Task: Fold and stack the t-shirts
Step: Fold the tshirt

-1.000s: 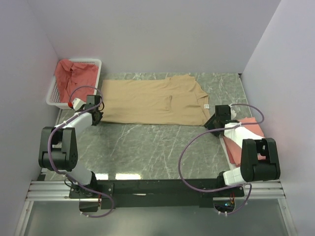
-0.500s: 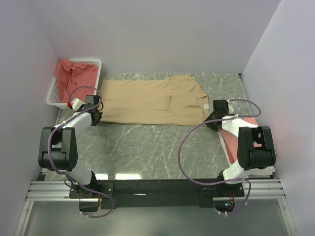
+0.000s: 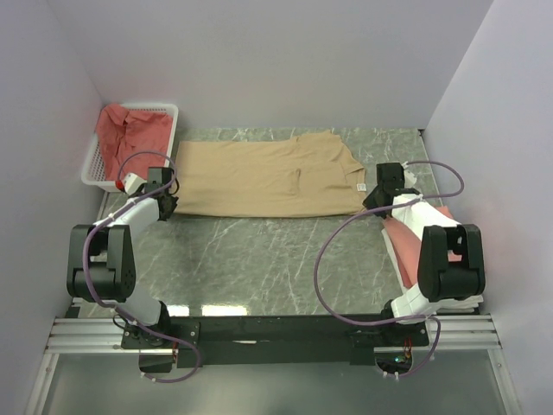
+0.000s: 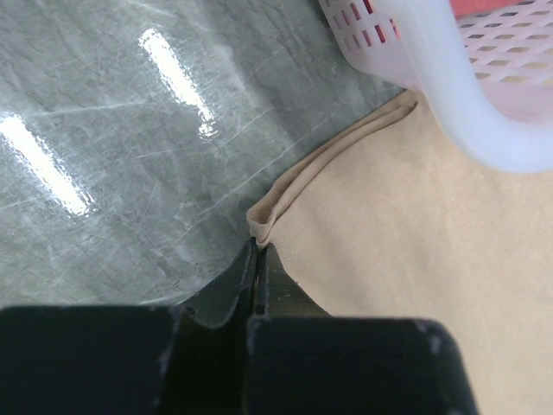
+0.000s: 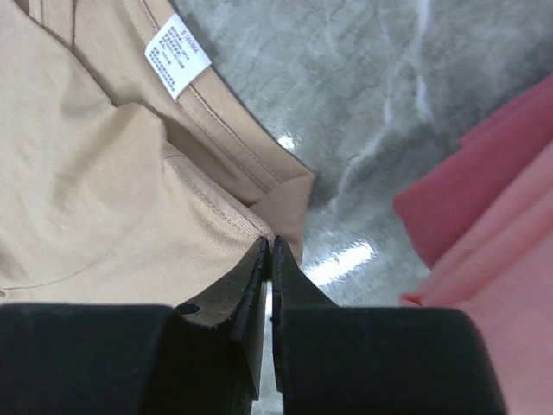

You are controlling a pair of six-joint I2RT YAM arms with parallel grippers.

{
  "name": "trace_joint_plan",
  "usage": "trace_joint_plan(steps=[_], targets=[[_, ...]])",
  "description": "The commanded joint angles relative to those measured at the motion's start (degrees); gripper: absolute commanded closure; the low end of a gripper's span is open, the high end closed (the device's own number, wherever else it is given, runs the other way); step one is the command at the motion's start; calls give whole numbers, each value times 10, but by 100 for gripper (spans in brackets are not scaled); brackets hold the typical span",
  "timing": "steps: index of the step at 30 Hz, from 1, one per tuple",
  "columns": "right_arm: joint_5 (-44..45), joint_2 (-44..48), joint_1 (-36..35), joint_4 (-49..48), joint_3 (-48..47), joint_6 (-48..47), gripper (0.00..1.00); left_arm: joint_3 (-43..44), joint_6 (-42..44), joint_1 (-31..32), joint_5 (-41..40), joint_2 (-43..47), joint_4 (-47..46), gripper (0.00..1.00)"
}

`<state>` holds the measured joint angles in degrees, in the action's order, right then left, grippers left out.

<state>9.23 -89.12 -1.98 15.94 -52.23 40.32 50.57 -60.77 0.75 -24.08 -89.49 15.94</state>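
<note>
The tan t-shirt (image 3: pixel 268 177) lies spread flat across the back of the table, collar to the right. My left gripper (image 3: pixel 170 206) is shut on its near left corner; in the left wrist view the folded hem (image 4: pixel 285 194) runs into the closed jaws of that gripper (image 4: pixel 257 246). My right gripper (image 3: pixel 373 201) is at the shirt's near right corner. In the right wrist view this gripper (image 5: pixel 268 244) has its jaws pressed together on the edge of the tan cloth (image 5: pixel 95 173). Folded salmon-pink t-shirts (image 3: pixel 402 249) lie under the right arm, and a coral-red t-shirt (image 3: pixel 130 134) fills the basket.
A white mesh basket (image 3: pixel 92 166) stands at the back left, its rim (image 4: pixel 467 95) close to my left gripper. A white care label (image 5: pixel 177 54) shows near the collar. The grey marble table (image 3: pixel 276 259) stretches in front of the shirt. Walls enclose the left, back and right.
My right gripper has moved further back, to the tan shirt's corner and its jaws have come together on the cloth. The left gripper has stayed put.
</note>
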Motion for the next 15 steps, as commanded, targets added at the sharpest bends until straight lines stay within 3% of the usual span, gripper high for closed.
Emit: trace_joint_plan(steps=[1, 7, 15], targets=[[49, 30, 7, 34, -24, -21, 93, 0, -2, -6, -5, 25, 9, 99], [50, 47, 16, 44, -15, -34, 86, -6, -4, -19, -4, 33, 15, 99], [9, 63, 16, 24, 31, -29, 63, -15, -4, -22, -6, 46, 22, 99]])
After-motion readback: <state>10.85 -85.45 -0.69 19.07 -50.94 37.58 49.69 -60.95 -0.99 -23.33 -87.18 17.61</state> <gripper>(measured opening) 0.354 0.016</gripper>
